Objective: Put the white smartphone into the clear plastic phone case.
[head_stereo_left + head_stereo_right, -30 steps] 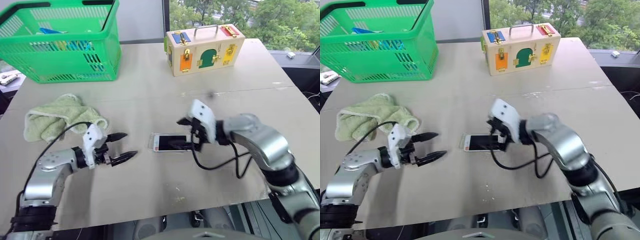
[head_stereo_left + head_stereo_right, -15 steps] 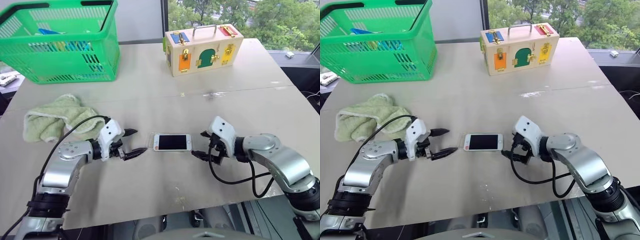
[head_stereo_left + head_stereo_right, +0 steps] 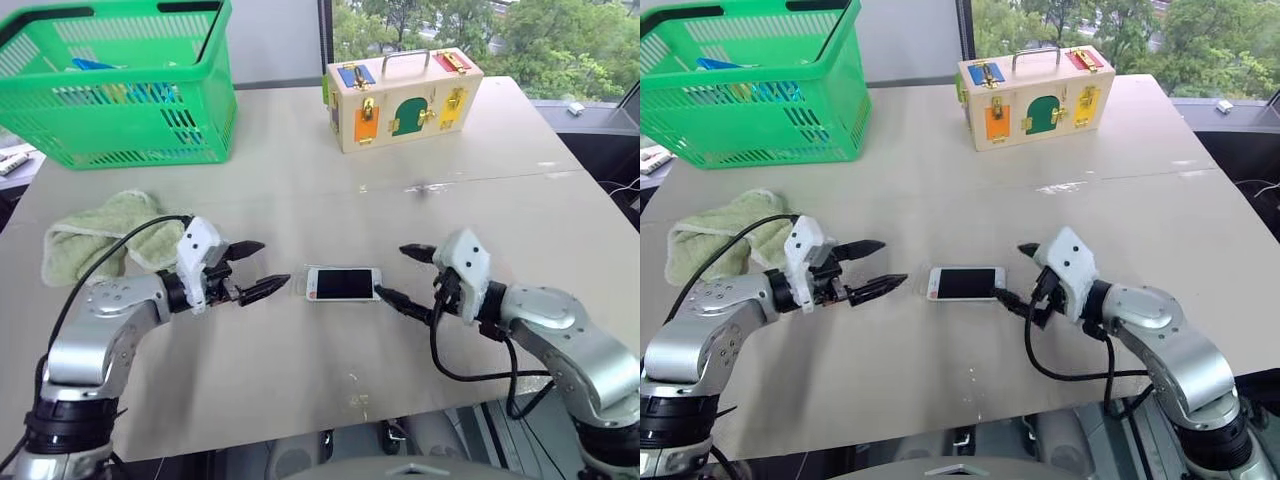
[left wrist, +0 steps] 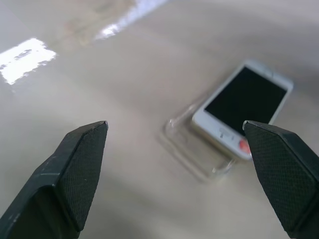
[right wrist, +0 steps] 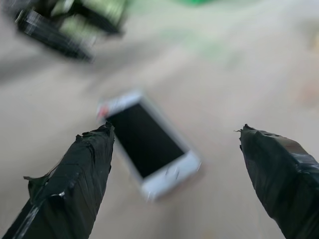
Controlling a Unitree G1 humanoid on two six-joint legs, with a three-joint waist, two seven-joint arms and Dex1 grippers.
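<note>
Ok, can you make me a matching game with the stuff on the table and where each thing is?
Things:
1. white smartphone
2. green basket
3. wooden box
4. towel

Places:
a. far left corner of the table
b. between the two open grippers
c. near left, behind the left gripper
d. far side, right of the middle

Pairs: 1-b, 2-a, 3-d, 4-c
</note>
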